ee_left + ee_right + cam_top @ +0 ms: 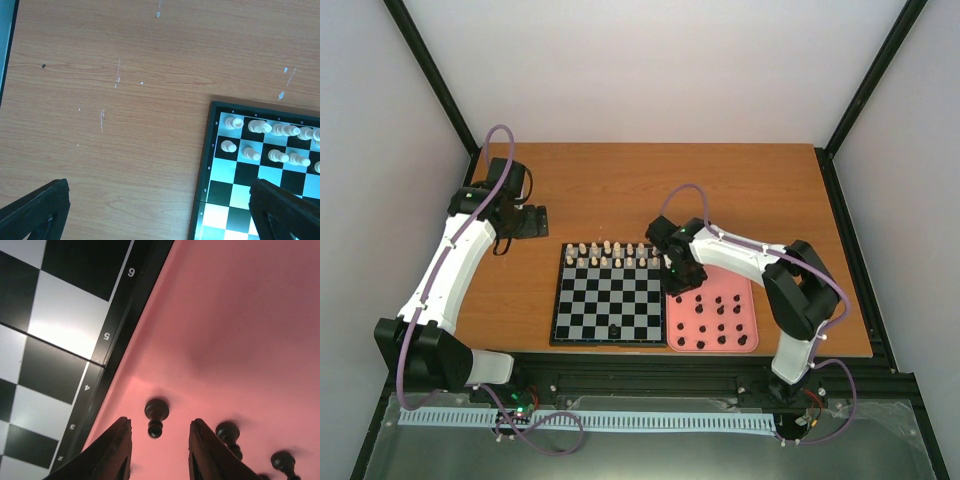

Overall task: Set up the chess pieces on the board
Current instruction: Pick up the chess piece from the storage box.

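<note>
Seen from above, a wooden bench (pixel 620 180) carries a black-and-grey chessboard (pixel 557 300) with a pink tray (pixel 712 349) just beside its right edge. Cream-white pieces (pixel 610 255) fill the board's two far rows. One lone black piece (pixel 612 328) stands on its near row, and the other black chess pieces (pixel 721 311) are strewn over the tray. We find the right fingers (pixel 115 452) low over the tray's board-side edge. The wrist view shows a black pawn (pixel 156 412) roughly centred in the gap between their tips and a little ahead of them. These fingers stand at a middling gap, neither wide nor closed, and touch the pawn on neither side. The pawn's long axis runs up and down that view, in line with the fingers and across their closing line. Whether it stands upright or lies flat we cannot tell. More dark pieces (pixel 227 431) sit just past the tip on the right of that view, near enough, we judge, to be nudged. The left fingers (pixel 42 210) are spread wide and empty over bare wood off the board's far left corner, well apart from the tray, so the right side is plainly the nearer. We judge the step in hand to be picking this pawn, with nearly all the black side left to set.
</note>
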Robot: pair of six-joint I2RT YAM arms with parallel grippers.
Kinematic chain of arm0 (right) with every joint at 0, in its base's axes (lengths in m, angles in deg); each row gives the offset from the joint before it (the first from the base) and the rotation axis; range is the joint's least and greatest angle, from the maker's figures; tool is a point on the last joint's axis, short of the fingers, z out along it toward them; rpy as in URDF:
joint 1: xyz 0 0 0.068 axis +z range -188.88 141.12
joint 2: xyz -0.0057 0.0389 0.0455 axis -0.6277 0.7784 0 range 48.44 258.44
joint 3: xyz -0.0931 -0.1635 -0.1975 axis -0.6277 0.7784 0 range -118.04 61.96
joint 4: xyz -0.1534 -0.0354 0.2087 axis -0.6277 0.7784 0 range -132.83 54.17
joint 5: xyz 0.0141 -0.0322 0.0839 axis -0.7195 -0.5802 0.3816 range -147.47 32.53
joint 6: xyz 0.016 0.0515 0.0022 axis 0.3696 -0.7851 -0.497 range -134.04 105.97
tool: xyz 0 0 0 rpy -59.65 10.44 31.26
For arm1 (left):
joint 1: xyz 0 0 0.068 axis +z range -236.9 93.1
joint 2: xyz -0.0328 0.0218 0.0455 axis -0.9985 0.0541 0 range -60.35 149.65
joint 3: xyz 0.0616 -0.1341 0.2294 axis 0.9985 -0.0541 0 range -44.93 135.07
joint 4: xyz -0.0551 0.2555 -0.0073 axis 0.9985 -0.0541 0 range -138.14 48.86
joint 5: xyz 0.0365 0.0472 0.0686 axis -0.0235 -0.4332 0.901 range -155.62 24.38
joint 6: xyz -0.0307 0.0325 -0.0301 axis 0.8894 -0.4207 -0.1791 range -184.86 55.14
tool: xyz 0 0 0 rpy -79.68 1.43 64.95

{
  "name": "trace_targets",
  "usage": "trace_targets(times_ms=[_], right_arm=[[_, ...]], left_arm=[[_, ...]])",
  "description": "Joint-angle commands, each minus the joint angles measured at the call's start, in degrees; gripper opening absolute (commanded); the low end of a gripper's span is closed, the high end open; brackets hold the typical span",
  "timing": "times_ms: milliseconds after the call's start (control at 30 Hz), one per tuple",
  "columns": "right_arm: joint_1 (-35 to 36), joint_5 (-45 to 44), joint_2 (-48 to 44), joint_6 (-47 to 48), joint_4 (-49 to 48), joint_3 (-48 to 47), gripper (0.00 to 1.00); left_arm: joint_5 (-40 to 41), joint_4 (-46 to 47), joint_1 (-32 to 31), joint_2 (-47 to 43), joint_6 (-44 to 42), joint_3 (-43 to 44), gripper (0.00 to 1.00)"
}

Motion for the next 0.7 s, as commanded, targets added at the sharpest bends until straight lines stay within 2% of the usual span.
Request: trace_targets(times_ms=[0, 500, 667], right_arm=[[-0.61, 0.35, 1.84, 0.81, -1.90, 0.83, 0.31], [-0.61, 2.21, 1.14, -0.12, -3.48, 4.46, 0.26], [-0.61, 1.97, 1.28, 0.23, -3.51, 4.41, 0.19]], left_arm=[[0.87, 0.31, 0.05, -0.54, -1.63, 0.03, 1.00], [-0.55, 1.20, 0.03, 1.47, -1.45, -0.13, 1.00], [-0.01, 1.31, 0.05, 1.40, -1.44, -0.48, 1.00]])
